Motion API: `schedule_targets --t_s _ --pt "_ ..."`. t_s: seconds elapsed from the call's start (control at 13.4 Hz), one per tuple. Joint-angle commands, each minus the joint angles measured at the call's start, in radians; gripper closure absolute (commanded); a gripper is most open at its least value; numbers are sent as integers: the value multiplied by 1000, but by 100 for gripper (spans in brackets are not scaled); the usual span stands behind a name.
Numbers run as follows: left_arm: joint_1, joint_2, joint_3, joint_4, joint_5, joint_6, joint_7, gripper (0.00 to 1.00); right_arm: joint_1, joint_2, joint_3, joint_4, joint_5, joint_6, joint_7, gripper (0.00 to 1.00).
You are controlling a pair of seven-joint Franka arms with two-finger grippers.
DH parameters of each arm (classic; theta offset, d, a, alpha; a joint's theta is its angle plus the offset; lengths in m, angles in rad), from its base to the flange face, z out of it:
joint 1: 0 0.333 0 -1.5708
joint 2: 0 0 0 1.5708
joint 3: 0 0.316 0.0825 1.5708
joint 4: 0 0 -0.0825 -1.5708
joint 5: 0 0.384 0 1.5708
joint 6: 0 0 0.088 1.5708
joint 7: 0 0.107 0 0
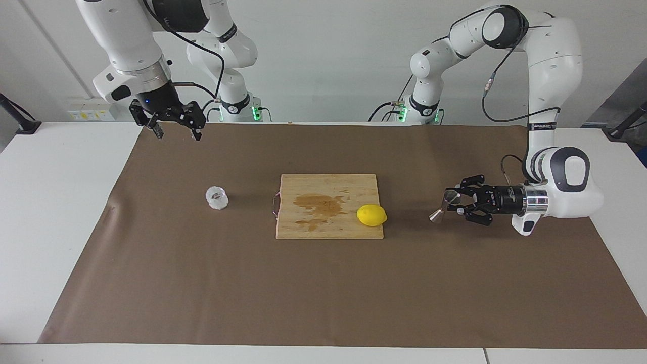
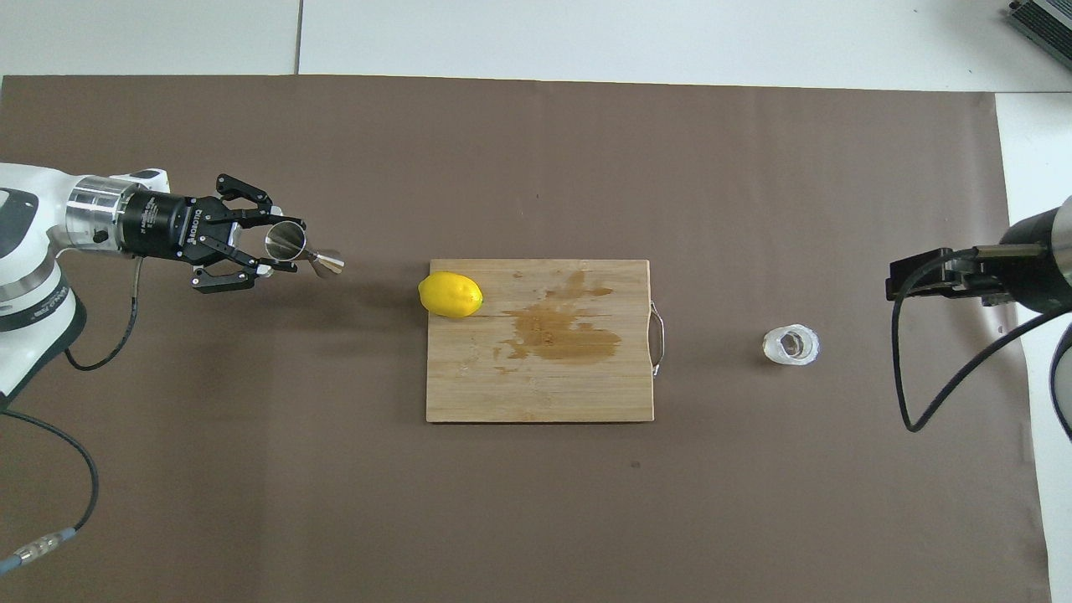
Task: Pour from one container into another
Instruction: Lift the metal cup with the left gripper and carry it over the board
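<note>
The small clear glass cup (image 1: 217, 197) (image 2: 791, 345) stands upright on the brown cloth, between the cutting board and the right arm's end of the table. My left gripper (image 1: 457, 205) (image 2: 276, 249) points sideways toward the board and is shut on the steel jigger (image 1: 444, 206) (image 2: 303, 250). The jigger hangs tilted over the cloth, a short way from the lemon. My right gripper (image 1: 178, 132) waits open and empty, up in the air over the right arm's end of the cloth, well away from the cup.
A wooden cutting board (image 1: 328, 227) (image 2: 536, 389) with a metal handle and a wet brown stain lies mid-table. A yellow lemon (image 1: 371, 215) (image 2: 450, 294) sits on its corner toward the left arm's end. Brown cloth (image 1: 252, 293) covers the table.
</note>
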Motion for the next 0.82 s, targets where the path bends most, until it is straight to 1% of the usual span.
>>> schedule_targets --t_s 0.0,0.37,0.59,0.74 --pt "-81 -75 21 -63 -92 25 -22 100 -17 -4 15 -2 -4 -10 -17 0" --pt "-253 -121 22 -131 -247 198 -19 100 -17 -4 15 -2 -4 -10 -17 0" --pt "-359 -130 22 -159 -316 287 -11 100 -17 -4 15 -2 -4 -10 -17 0" --pt "-420 -133 22 -173 -338 355 1 100 -17 -4 15 -2 -4 -10 -17 0"
